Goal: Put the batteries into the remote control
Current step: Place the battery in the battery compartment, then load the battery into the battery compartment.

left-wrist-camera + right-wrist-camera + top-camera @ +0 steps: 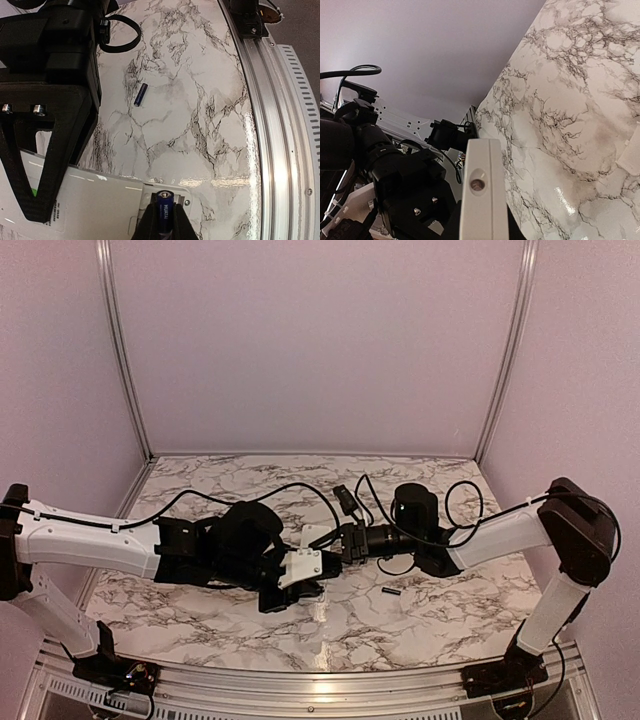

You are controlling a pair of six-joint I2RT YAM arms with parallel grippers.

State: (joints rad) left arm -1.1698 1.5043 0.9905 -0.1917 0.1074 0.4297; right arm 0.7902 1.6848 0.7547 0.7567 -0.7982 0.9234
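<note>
The remote control (480, 195) is white and slim, held off the table end-on with my right gripper (481, 222) shut on it. In the left wrist view its plain back (75, 205) faces me, with the open battery bay (172, 192) at its end. My left gripper (165, 216) is shut on a dark blue-black battery (165, 210), whose tip sits at the mouth of that bay. A second battery (141, 94) lies loose on the marble table (200, 115); it is the small dark bar (390, 593) under the right forearm in the top view.
A small white cover plate (630, 157) lies flat on the table at the right edge of the right wrist view. An aluminium rail (280, 125) runs along the table's near edge, with the right arm's base (247, 20) on it. Both arms meet at the table's middle.
</note>
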